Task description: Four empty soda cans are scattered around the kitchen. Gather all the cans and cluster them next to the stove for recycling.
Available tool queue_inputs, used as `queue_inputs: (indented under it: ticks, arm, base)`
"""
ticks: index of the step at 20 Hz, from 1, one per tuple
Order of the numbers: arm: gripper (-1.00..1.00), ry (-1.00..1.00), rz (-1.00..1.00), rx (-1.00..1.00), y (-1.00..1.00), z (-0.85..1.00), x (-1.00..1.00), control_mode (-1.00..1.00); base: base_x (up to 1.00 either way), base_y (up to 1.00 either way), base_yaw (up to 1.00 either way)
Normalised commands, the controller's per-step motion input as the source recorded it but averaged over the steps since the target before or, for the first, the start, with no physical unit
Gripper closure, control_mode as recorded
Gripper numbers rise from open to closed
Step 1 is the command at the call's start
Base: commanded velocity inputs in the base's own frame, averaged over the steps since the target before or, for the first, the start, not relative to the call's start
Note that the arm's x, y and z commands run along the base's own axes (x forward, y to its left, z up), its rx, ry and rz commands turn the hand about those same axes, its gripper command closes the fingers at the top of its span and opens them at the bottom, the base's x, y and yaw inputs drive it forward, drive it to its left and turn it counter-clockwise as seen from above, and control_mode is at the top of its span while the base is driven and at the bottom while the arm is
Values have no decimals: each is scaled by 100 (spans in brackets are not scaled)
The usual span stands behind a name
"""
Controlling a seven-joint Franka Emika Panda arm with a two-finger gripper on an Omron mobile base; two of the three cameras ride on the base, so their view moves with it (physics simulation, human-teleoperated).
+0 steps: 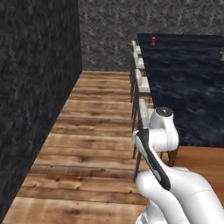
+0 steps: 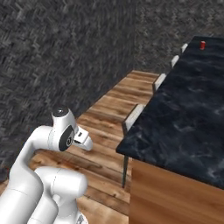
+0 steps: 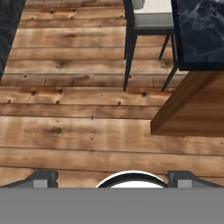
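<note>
One red soda can [image 1: 153,40] stands upright at the far corner of a long dark marble counter [image 1: 188,87]; the right base view has the can [image 2: 202,45] near that counter's [image 2: 188,118] far end. The stove is out of view. My arm is folded close to the base, well short of the can. In the hand view my gripper [image 3: 116,178] points down at the wooden floor, open, with nothing between its fingertips [image 3: 43,177].
A row of pale-seated chairs [image 1: 141,83] lines the counter's left side; the nearest chair [image 3: 148,19] is just ahead of the hand. A dark stone wall [image 1: 35,87] runs along the left. Plank floor [image 1: 87,131] lies between wall and chairs.
</note>
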Motion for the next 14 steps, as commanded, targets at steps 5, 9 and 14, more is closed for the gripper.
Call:
queue_inputs:
  ticks: [5,9,14]
  arm:
    - [-100,0,0,0,0,0,0,100]
    - [-100,0,0,0,0,0,0,100]
    - [-100,0,0,0,0,0,0,100]
  base:
    - [2,73,-1]
    - [2,72,-2]
    - [5,69,-3]
